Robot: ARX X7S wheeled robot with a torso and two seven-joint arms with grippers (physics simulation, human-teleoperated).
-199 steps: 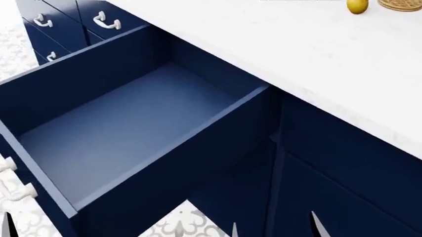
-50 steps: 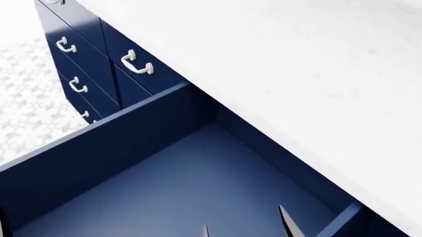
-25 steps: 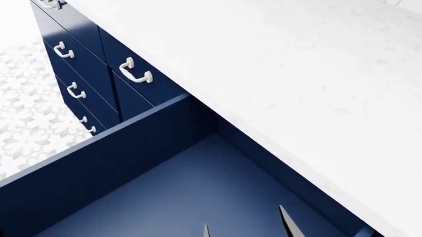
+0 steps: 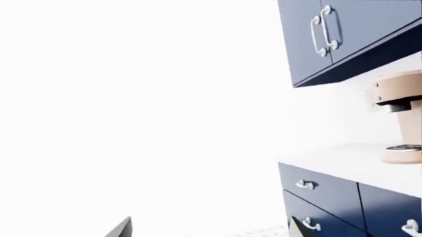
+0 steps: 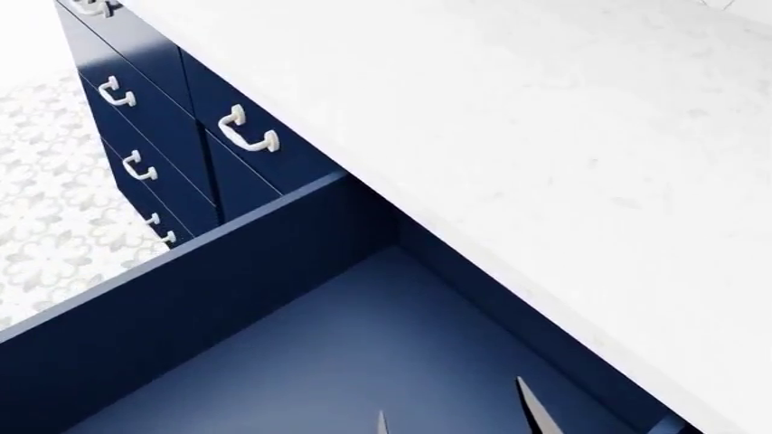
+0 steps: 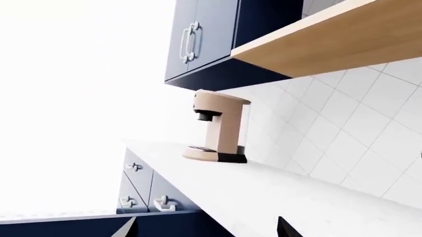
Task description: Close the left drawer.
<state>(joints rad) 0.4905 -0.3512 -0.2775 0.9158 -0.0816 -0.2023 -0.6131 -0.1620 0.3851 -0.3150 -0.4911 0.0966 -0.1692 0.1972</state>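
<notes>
Left drawer [image 5: 302,353] is pulled out wide below me, filling the lower part of my head view, its paler inner floor in full sight and its side wall running up toward the desk [image 5: 543,136]. The white desk top overhangs the drawer's back end. Right tool [image 5: 456,418]: I see two thin fingertips poking up over the drawer's floor, set apart from each other with nothing between them. The right wrist view shows the same spread tips, with the drawer's dark edge [image 6: 79,224] low in the picture. Left tool [image 4: 211,228]: its tips sit wide apart too, holding nothing, pointed at a bright blank area beside the cabinets. Beyond the drawer's side wall I've got the narrower stacked drawers [image 5: 133,136] with small white handles, all shut. Patterned floor [image 5: 49,208] beside them. On the desk, a tan coffee machine [image 6: 218,131] stands under the wall cabinets [image 6: 204,34].
</notes>
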